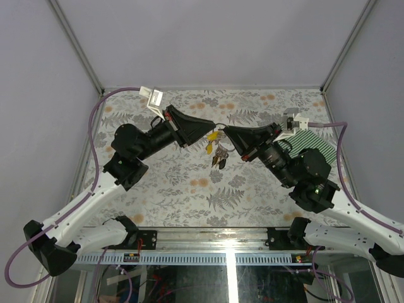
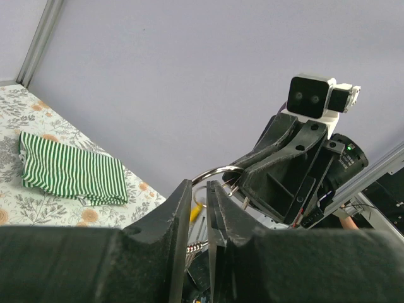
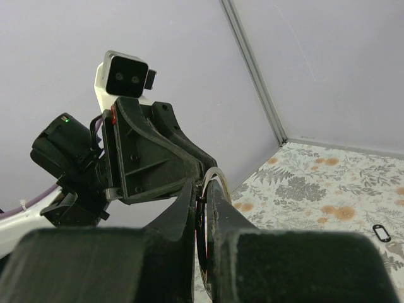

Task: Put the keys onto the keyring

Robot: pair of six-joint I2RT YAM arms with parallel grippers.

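Both grippers meet above the middle of the table. My right gripper (image 1: 226, 130) is shut on the thin silver keyring (image 3: 211, 174), which stands edge-on between its fingers. My left gripper (image 1: 211, 130) faces it, jaws almost closed, its tips at the other side of the same keyring (image 2: 218, 171). A yellow-headed key (image 1: 213, 135) hangs just under the tips and shows through the left jaws' gap (image 2: 197, 210). More keys (image 1: 218, 156) dangle in a bunch below the ring, off the table. Their head colours are hard to tell.
A green-and-white striped cloth (image 1: 311, 142) lies at the right back of the floral table (image 1: 189, 183), partly under the right arm; it also shows in the left wrist view (image 2: 69, 172). A small dark oval loop (image 3: 380, 232) lies on the table.
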